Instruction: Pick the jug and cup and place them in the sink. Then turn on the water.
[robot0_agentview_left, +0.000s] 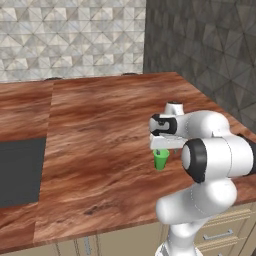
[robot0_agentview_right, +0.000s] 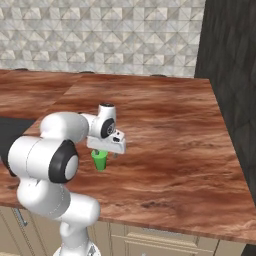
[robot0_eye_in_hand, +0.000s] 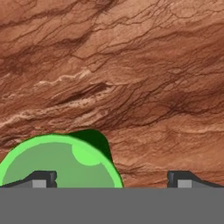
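So going left to right across the left base view: the sink is the dark recess at the far left edge of the wooden counter, and as far as I can tell nothing is sitting in the part I can see. No faucet or running water that I can make out, so that step looks undone.

Moving right, the cup stands upright on the counter, well apart from the sink, set well back from the front edge. The gripper hangs directly over it, jaws spread wide and not pinching anything. In the hand view the cup's rim sits off toward the left fingertip, so it isn't centred between them.

My read: nothing's placed so far. Cup grab looks like the step in hand, then the jug and the water are left.
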